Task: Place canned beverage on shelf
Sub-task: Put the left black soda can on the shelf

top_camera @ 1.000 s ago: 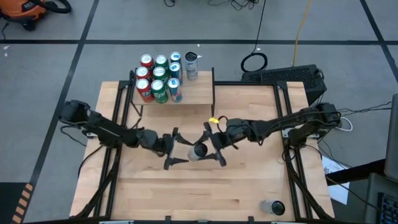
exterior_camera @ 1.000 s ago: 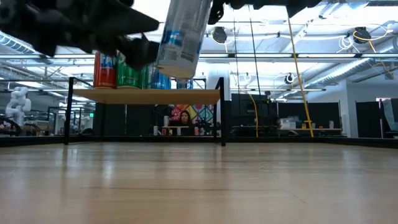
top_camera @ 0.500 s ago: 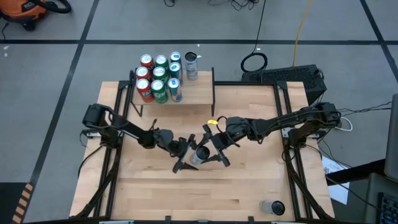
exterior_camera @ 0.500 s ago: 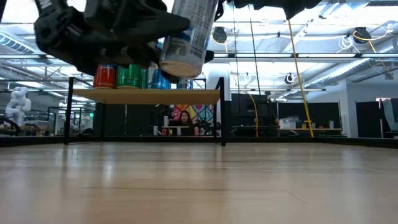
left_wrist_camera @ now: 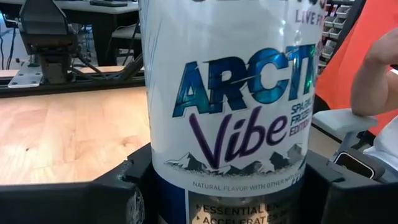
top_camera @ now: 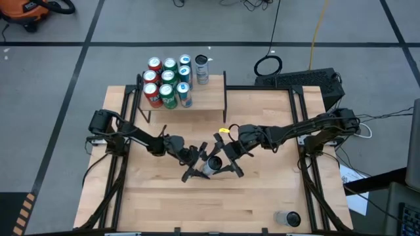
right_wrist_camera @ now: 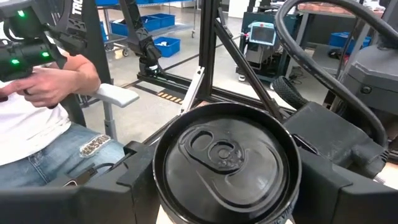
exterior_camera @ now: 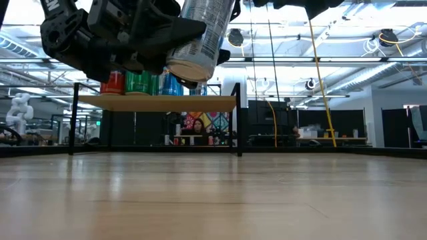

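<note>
- The high view looks straight down on the whole table (top_camera: 262, 196), far enough off to take in both arms and the floor around.
- The low view sits at tabletop height, facing level toward the shelf (exterior_camera: 157, 103) and room beyond.
- Each wrist view looks past its own fingers, very close to the can (left_wrist_camera: 227, 93).
- All four views share that can.
</note>
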